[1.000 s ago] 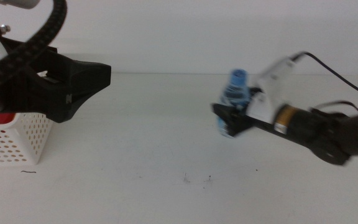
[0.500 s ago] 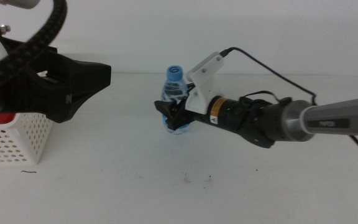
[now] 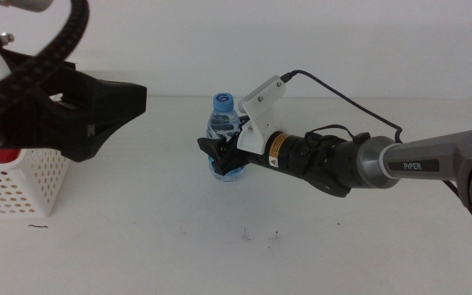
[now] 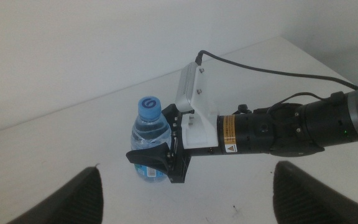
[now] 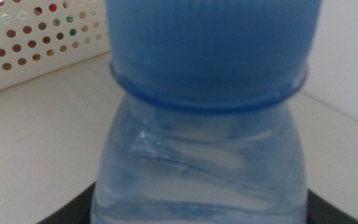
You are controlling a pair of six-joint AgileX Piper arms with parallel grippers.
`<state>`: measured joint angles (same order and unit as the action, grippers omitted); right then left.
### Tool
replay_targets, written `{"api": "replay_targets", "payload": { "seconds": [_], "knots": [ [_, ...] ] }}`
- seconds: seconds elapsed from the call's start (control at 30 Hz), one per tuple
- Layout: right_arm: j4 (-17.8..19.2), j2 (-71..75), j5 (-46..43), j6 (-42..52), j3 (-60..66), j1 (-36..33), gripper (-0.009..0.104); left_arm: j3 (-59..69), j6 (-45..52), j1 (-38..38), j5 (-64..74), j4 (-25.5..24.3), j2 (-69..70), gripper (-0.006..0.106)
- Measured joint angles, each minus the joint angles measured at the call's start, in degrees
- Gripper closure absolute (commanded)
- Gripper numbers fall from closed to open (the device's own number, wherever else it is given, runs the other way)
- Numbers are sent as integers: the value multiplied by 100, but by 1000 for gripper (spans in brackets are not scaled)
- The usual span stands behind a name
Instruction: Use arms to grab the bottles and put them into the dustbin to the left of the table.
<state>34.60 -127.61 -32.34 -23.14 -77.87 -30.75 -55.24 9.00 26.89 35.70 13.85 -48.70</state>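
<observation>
Right end effector clamped on the bottle, mid-tabletop.

We saw the tabletop with the basket at its left edge. The left end effector hung above the basket, jaws spread wide and empty. The right end effector had its jaws closed round the lower body of the bottle, which stood upright near the middle. We judged it light, thin-walled and smooth, likely to dent or slip, so a low, moderate grip on the body suited it better than the cap.
</observation>
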Motion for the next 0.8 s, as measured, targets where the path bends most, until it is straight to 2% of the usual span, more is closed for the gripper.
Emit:
{"api": "replay_targets", "payload": {
  "seconds": [0.2, 0.33, 0.37, 0.4, 0.53, 0.73, 0.8],
  "knots": [
    [26, -4, 0, -211, 0, 0, 84, 0, 0, 0, 0, 0, 0, 7],
    [86, -4, 0, -250, 0, 0, 75, 0, 0, 0, 0, 0, 0, 7],
    [111, -4, 0, -250, 0, 0, 70, 0, 0, 0, 0, 0, 0, 7],
    [113, -4, 0, -250, -9, 0, 41, 0, 0, 0, 0, 0, 0, 7],
    [94, -4, -181, -273, -21, 0, 16, 0, 0, 0, 0, 0, 0, 7],
    [-37, 148, -377, -273, 285, 0, 15, 0, 0, 0, 0, 0, 0, 7],
    [-235, 340, -558, -104, 699, 0, 15, 0, 0, 0, 0, 0, 0, 7]
  ]
}}
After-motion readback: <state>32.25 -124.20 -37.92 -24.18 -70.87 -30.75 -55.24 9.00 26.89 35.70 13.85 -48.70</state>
